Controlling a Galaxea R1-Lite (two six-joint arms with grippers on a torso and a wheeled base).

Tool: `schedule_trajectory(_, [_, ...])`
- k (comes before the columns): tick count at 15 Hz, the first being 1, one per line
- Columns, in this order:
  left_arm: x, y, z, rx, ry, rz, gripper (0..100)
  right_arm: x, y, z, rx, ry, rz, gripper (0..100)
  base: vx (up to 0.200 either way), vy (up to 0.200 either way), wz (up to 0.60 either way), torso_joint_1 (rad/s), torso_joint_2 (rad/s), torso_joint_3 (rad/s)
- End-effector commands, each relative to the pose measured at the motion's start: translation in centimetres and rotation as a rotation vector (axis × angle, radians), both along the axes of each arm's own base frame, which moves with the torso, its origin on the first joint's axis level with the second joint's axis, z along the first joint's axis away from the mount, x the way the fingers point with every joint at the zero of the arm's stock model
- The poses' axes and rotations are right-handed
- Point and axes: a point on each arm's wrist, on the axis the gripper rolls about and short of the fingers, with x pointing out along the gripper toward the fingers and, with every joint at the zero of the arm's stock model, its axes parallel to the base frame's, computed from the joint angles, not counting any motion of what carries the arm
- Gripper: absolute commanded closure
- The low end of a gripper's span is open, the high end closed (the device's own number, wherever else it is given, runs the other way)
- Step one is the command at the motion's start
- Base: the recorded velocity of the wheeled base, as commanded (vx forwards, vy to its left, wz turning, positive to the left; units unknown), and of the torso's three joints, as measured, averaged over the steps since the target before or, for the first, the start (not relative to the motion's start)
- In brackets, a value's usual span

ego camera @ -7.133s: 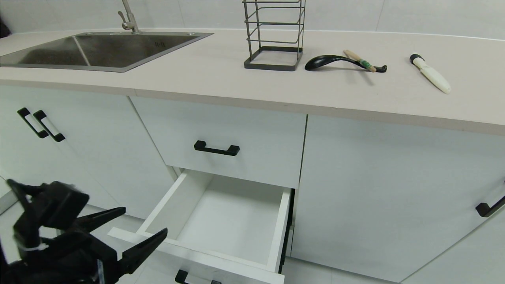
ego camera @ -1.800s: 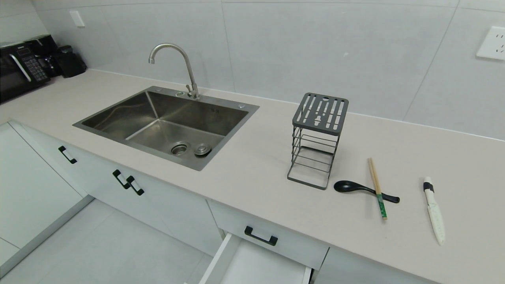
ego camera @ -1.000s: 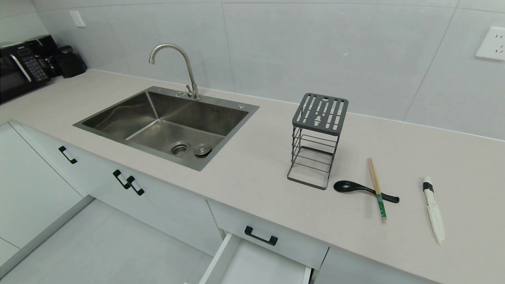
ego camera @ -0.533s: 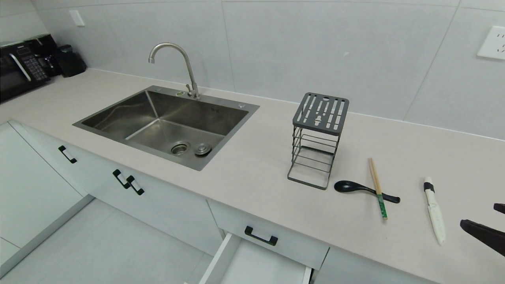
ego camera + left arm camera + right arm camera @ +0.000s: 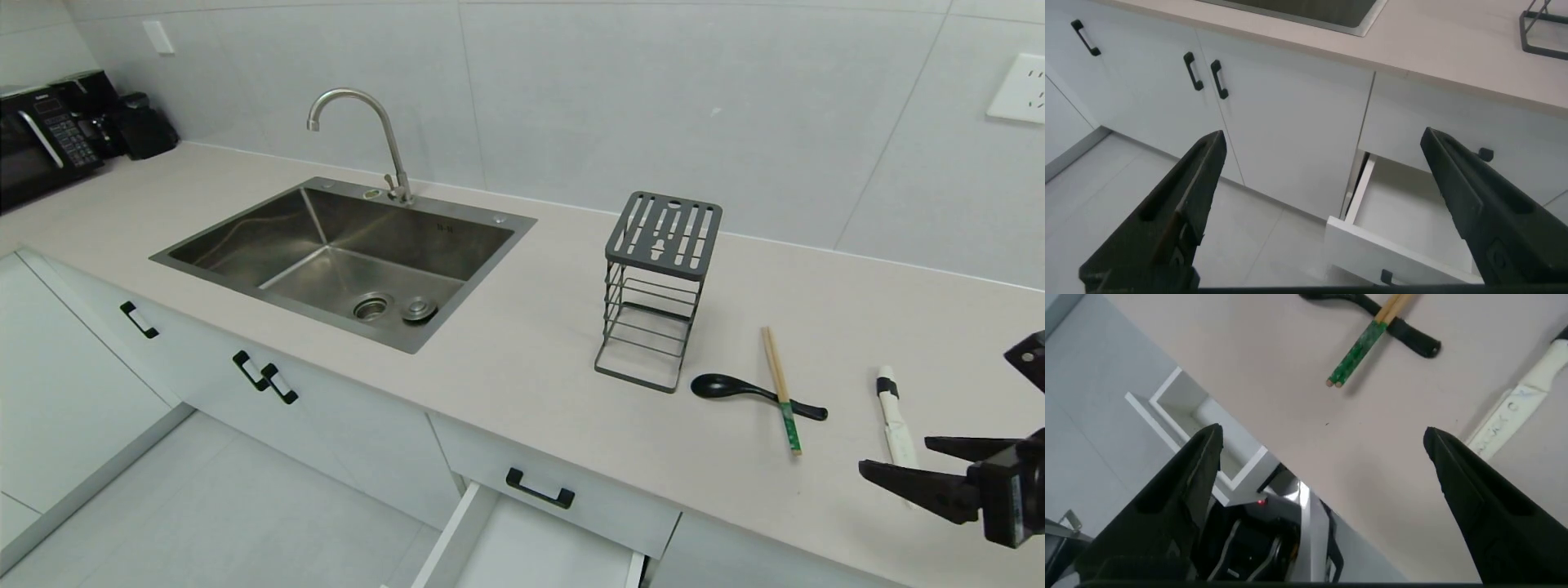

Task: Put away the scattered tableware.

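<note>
Right claw (image 5: 894, 457) wide open, empty, lower right of frame beside white knife (image 5: 892, 412) on tabletop (image 5: 531, 359); left claw (image 5: 1323, 139) wide open, empty

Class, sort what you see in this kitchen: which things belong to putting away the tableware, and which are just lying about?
Job: black spoon, chopsticks, knife, slotted rack, open drawer.
Just there: sink, tap, microwave, wall socket.

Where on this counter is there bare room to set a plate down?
The widest bare stretch lies between the sink and the rack, running to the front edge. Behind the spoon, chopsticks and knife, toward the wall, is also free. Right of the rack it is crowded.
</note>
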Motion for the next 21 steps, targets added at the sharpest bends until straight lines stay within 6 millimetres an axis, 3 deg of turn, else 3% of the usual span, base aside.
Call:
schedule_trajectory(1, [0.0, 0.0, 0.0, 0.0, 0.001, 0.001, 0, 2.8, 1.2, -1.5, -0.018, 0.063, 0.036, 0, 0.0, 0.0, 0.0, 0.0, 0.0, 0.0])
schedule_trajectory(6, [0.0, 0.0, 0.0, 0.0, 0.001, 0.001, 0, 5.5, 3.3, -2.6, -0.055, 0.111, 0.049, 0, 0.0, 0.0, 0.0, 0.0, 0.0, 0.0])
schedule_trajectory(11, [0.0, 0.0, 0.0, 0.0, 0.001, 0.001, 0, 8.2, 4.0, -4.6, -0.063, 0.219, -0.114, 0, 0.0, 0.0, 0.0, 0.0, 0.0, 0.0])
schedule_trajectory(16, [0.0, 0.0, 0.0, 0.0, 0.001, 0.001, 0, 11.0, 4.7, -4.8, -0.094, 0.204, -0.165, 0, 0.0, 0.0, 0.0, 0.0, 0.0, 0.0])
schedule_trajectory(21, [0.0, 0.0, 0.0, 0.0, 0.001, 0.001, 0, 12.3, 5.1, -5.1, -0.101, 0.207, -0.169, 0, 0.0, 0.0, 0.0, 0.0, 0.0, 0.0])
